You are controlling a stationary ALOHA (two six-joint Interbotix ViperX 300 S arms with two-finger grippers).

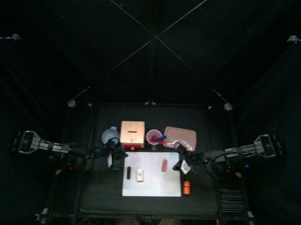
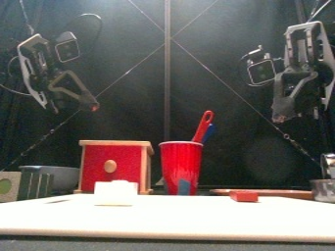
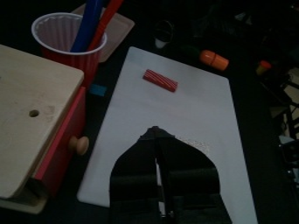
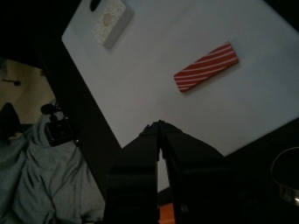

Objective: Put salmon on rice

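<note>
The salmon (image 3: 162, 80), a small red-and-white striped oblong, lies flat on the white mat (image 3: 176, 122); it also shows in the right wrist view (image 4: 207, 67) and low at the right of the front view (image 2: 244, 196). The rice (image 2: 116, 192), a small cream block, sits apart from it near the mat's other end (image 4: 112, 22). My left gripper (image 3: 156, 133) hangs above the mat, jaws nearly together, nothing between them. Above the mat's other side my right gripper (image 4: 159, 127) is shut and empty. Both are raised well above the table in the front view.
A red cup (image 3: 70, 35) with a red and a blue utensil stands beside a wooden box (image 3: 30, 105) with a red front, behind the mat. A bright orange item (image 3: 212, 59) lies off the mat's edge. A pinkish tray (image 1: 180, 136) sits at the back right.
</note>
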